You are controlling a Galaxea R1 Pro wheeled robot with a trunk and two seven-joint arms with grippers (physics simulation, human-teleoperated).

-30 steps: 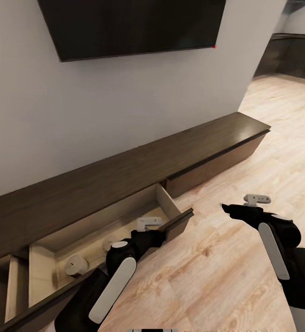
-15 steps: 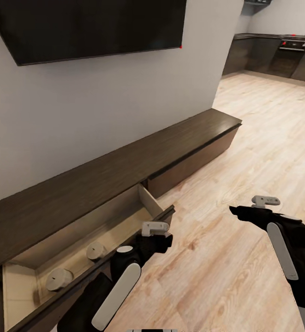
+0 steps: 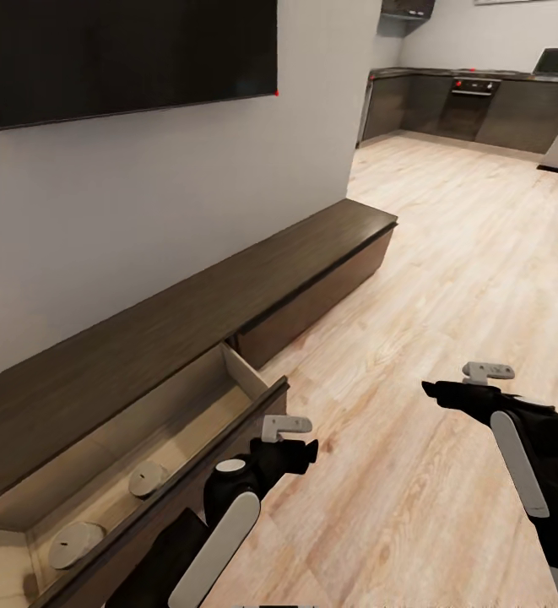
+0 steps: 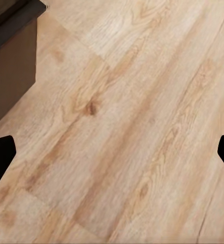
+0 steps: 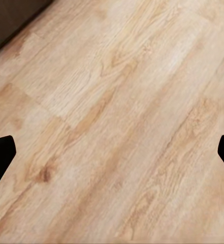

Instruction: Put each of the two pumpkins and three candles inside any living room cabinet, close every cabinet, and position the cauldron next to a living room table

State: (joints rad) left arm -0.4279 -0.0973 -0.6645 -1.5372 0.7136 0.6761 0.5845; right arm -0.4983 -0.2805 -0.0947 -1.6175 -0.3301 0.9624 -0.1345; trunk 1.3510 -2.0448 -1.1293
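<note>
The long, low dark-brown cabinet (image 3: pixel 228 304) runs along the wall. One of its drawers (image 3: pixel 186 414) stands pulled out at the lower left, showing a pale interior. Two squat tan candles (image 3: pixel 148 479) (image 3: pixel 74 545) lie inside that drawer. My left gripper (image 3: pixel 308 447) hangs open just beyond the drawer's front corner, over bare floor, and its wrist view shows the gripper (image 4: pixel 112 157) with its tips wide apart. My right gripper (image 3: pixel 430 390) is open too, above the floor farther right, fingertips (image 5: pixel 0 152) spread. The pumpkins, the cauldron and the table are out of view.
A big dark screen (image 3: pixel 101 59) hangs on the white wall above the cabinet. Light wood floor (image 3: pixel 447 279) stretches to the right toward a kitchen with dark units (image 3: pixel 481 97) at the far back. The cabinet's end (image 3: pixel 371 245) stands near the wall corner.
The whole view has swung to the right, so the cabinet and open drawer sit farther left in the picture and the kitchen has come into sight. Both arms keep the same pose.
</note>
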